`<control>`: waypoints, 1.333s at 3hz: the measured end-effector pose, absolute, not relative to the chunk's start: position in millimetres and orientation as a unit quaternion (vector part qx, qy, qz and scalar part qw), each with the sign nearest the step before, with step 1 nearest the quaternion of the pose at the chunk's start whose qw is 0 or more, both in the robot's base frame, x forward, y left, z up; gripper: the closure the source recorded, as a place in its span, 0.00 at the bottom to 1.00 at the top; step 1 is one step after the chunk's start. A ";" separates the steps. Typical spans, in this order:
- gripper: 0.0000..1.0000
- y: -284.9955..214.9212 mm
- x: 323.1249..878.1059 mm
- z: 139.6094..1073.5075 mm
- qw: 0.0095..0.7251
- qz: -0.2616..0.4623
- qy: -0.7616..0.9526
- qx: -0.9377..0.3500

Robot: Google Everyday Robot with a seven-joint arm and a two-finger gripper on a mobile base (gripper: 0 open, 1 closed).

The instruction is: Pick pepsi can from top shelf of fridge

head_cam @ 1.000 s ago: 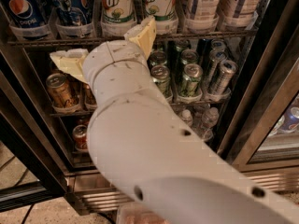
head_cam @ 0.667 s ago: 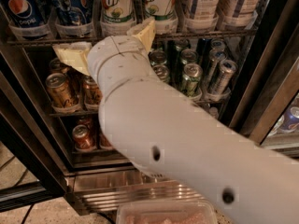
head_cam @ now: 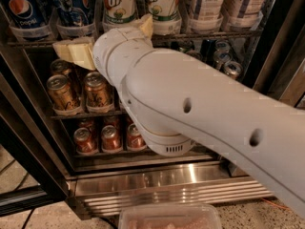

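Fridge [head_cam: 167,180], top shelf [head_cam: 214,34]; pepsi can [head_cam: 74,8] just above gripper [head_cam: 102,32], fingers spread

- Tall dark-blue aluminium pepsi can [head_cam: 71,7]: glossy printed metal.
- Dark wire-rack top shelf [head_cam: 209,34]: matt metal.
- Stainless-steel fridge [head_cam: 167,182] base: brushed, shiny.
- Gripper [head_cam: 102,35], at the top shelf's front edge: matt cream fingers [head_cam: 74,54], spread wide, on a smooth white plastic arm [head_cam: 200,109].

Dim, warm light; glare streaks the fridge [head_cam: 157,182] base. The gripper [head_cam: 102,36] at the top shelf [head_cam: 200,34] front edge shows pale.

Tool [head_cam: 109,38] spread at top shelf [head_cam: 209,34] edge; cans [head_cam: 119,8] packed tight above, blocking.
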State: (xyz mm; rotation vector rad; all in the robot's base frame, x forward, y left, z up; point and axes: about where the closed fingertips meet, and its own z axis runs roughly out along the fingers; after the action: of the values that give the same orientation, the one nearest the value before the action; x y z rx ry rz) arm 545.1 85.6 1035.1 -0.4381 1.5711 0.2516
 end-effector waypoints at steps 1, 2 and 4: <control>0.00 102.3 539.5 1033.5 0.664 0.137 0.701 -0.224; 0.00 102.3 539.5 1033.6 0.664 0.137 0.701 -0.224; 0.00 157.2 532.1 1031.4 0.700 0.085 0.666 -0.243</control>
State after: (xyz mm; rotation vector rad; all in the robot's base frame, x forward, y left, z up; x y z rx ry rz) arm 532.1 157.2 1031.4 -0.5410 1.4830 0.1898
